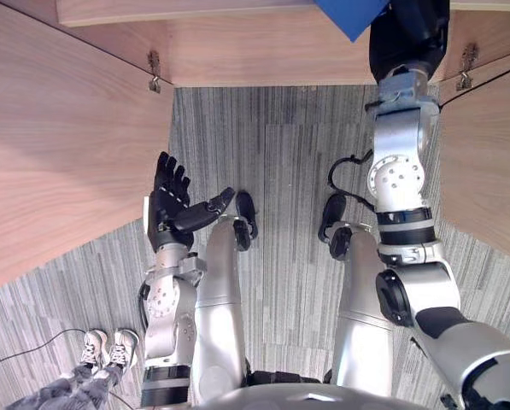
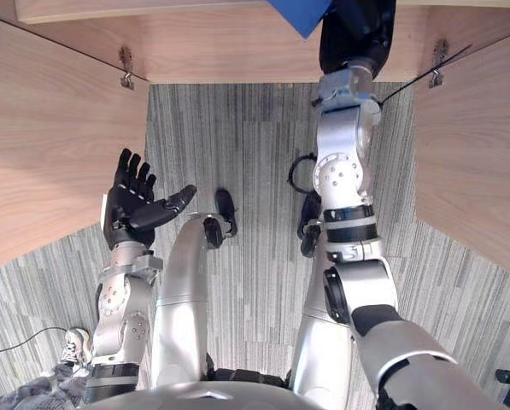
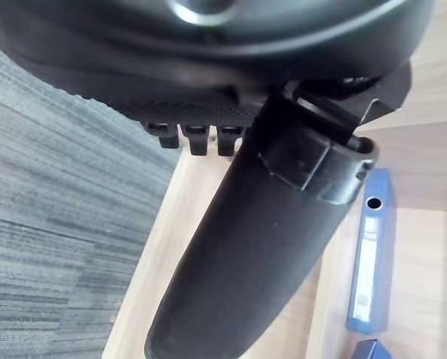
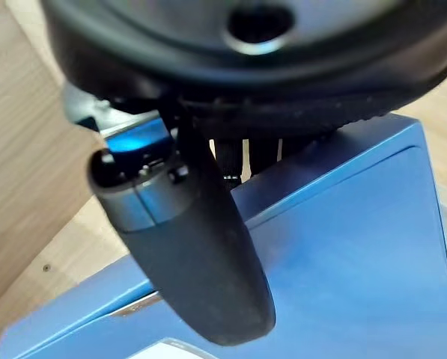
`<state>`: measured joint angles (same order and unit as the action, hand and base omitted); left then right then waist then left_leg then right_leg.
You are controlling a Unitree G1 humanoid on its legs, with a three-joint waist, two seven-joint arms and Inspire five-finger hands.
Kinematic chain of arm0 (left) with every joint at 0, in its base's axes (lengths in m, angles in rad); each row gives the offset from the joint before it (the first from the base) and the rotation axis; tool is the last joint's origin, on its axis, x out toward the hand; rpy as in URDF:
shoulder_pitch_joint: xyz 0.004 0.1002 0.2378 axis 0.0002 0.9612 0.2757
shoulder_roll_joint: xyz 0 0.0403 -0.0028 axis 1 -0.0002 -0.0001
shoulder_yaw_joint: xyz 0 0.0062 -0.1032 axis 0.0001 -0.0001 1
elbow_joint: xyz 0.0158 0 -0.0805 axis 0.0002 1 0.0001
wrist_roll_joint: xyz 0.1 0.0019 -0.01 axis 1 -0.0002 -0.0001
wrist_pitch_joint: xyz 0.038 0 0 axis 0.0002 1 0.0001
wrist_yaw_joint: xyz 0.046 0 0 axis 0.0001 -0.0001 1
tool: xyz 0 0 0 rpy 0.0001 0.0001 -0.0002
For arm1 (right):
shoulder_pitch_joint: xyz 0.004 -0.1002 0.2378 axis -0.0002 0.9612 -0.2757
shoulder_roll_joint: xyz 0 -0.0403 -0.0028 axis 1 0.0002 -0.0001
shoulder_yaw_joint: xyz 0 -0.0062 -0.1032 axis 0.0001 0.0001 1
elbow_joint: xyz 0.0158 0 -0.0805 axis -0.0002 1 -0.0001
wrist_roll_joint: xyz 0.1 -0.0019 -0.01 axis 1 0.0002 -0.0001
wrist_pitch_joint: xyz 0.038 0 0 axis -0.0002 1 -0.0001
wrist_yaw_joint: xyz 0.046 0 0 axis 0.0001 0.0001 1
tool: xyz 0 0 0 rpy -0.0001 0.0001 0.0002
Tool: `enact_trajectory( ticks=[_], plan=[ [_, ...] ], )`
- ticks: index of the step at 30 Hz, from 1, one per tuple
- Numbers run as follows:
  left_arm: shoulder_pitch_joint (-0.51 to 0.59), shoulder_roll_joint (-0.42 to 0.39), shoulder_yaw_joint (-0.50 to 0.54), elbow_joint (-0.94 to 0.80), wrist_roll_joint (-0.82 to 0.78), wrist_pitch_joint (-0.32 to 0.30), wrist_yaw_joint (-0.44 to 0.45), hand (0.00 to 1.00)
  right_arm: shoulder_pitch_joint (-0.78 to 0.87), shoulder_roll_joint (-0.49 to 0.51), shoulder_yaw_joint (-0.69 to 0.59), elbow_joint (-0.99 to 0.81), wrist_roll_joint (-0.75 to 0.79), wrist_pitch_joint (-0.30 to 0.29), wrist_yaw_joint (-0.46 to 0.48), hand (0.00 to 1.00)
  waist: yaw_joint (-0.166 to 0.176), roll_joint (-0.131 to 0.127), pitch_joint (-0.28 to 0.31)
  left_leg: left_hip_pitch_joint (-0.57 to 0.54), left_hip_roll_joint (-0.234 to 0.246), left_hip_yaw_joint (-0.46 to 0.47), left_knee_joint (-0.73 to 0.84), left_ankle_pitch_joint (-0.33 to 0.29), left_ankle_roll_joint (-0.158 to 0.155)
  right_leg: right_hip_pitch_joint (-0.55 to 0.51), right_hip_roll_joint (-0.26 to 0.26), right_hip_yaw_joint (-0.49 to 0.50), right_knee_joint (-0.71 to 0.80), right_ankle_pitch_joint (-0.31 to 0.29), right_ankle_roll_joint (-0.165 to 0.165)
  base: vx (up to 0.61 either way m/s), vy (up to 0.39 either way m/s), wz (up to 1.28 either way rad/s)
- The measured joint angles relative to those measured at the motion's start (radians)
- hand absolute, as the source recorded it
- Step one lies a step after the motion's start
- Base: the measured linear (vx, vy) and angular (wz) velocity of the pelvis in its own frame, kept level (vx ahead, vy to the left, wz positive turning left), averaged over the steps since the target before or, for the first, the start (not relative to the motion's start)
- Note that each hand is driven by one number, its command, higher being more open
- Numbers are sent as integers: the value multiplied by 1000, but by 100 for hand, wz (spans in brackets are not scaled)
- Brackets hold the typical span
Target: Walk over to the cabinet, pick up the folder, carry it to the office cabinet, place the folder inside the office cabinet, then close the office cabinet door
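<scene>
Pinching the blue folder (image 4: 343, 247) at the cabinet (image 1: 237, 51), the right hand (image 4: 193, 247) reaches forward — left hand (image 1: 171, 205) spread.

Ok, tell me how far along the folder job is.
Done: pickup and carry; the office cabinet is reached, its doors open. In hand: the right hand grips the blue folder, reaching inside. Remaining: release it, shut the doors. Left hand idle, open.
</scene>
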<state>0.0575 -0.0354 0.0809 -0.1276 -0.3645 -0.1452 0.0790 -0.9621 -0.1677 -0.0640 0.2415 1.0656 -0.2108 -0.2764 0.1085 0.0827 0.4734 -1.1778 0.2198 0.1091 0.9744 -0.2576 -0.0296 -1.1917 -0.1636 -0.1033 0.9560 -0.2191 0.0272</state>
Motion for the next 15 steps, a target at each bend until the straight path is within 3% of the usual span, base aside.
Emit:
enact_trajectory(
  ticks=[5,15],
  plan=[
    [0,1,-28,-12,-20,0,-2,100,-82,-27,-35,54,82,-33,-16,0,5,0,0,0,-7,-7,-27,18,-8,0,-6,-10,-10,0,-1,-3,35,9],
    [9,25,-71,-33,-41,0,-21,100,-149,-77,-126,89,158,-107,-83,0,4,0,0,5,-17,-36,-128,95,-32,9,-8,-61,-66,25,-37,-30,18,10]
  ],
)
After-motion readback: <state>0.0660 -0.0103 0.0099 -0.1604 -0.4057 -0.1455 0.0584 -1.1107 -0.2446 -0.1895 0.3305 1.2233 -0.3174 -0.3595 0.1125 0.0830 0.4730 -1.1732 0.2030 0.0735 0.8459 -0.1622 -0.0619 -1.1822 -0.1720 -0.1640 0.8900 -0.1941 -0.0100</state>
